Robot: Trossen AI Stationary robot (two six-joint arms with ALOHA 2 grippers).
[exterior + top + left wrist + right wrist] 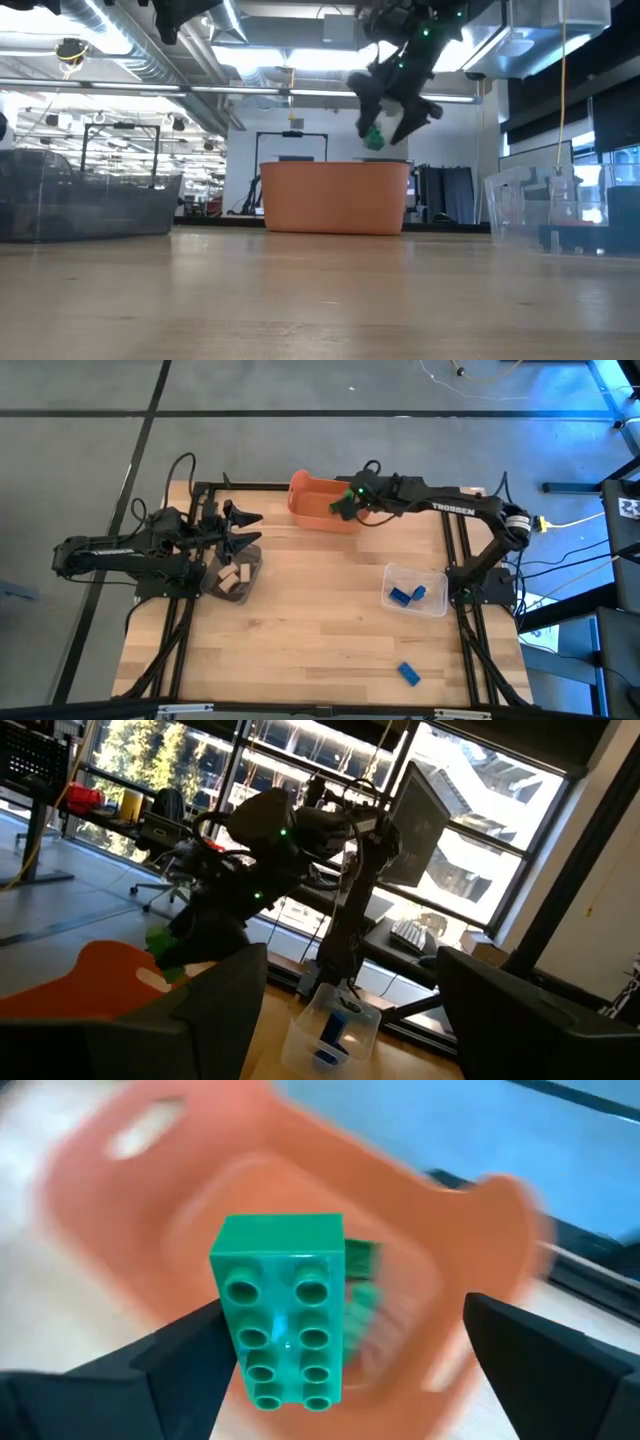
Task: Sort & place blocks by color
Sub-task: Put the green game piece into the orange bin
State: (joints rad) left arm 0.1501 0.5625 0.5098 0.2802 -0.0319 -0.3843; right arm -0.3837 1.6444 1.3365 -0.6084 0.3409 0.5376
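- Green brick (pixel 283 1312) sits between the right gripper (pixel 347 501)'s spread fingers above the orange tub (pixel 312 495); only one finger looks to touch it, so I cannot tell if it is gripped.
- Left gripper (pixel 243 530) hangs unclenched above the dark container (pixel 236 578) of tan blocks (pixel 231 578).
- Two blue blocks (pixel 407 595) lie in the clear container (pixel 432 604); one blue brick (pixel 409 673) lies on the wooden table (pixel 320 620).

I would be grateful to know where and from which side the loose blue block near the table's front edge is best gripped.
Judging by the high view, the loose blue block lies flat and alone on the table, set diagonally. Come straight down from above and close across its two long sides, fingers turned to match that diagonal. Nothing stands beside it to obstruct them.
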